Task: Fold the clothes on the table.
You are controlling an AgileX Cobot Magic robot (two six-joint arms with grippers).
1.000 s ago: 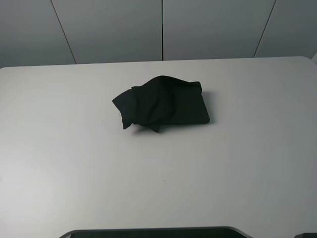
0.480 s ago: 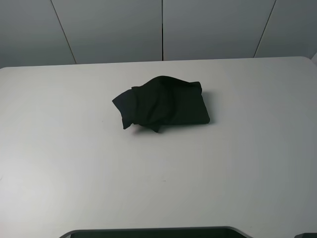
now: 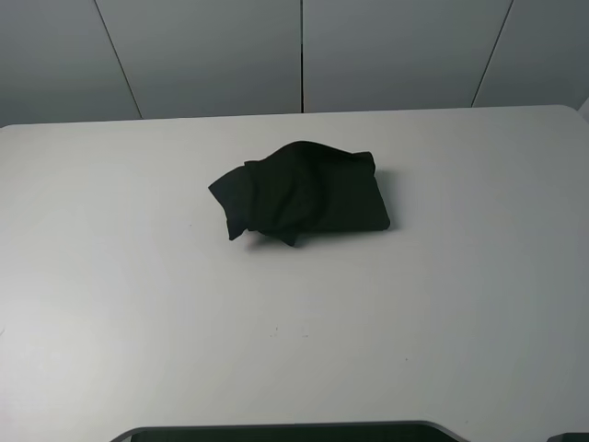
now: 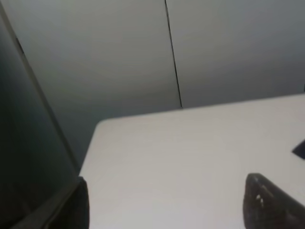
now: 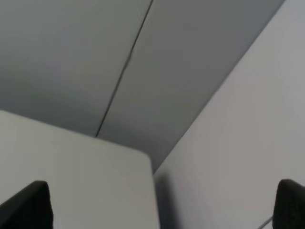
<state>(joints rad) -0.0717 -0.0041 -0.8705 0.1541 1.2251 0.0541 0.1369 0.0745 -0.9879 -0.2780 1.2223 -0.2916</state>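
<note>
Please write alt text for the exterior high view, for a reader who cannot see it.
A black T-shirt, folded into a rumpled bundle, lies near the middle of a white table. Grey wall panels stand behind; no arm is in view.

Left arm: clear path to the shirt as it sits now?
Probably yes. The shirt lies bunched alone mid-table, nothing around it. The left gripper is open, holding nothing, and bare tabletop lies between it and a sliver of black cloth at its view's edge. Whether its reach suffices can't be judged.
</note>
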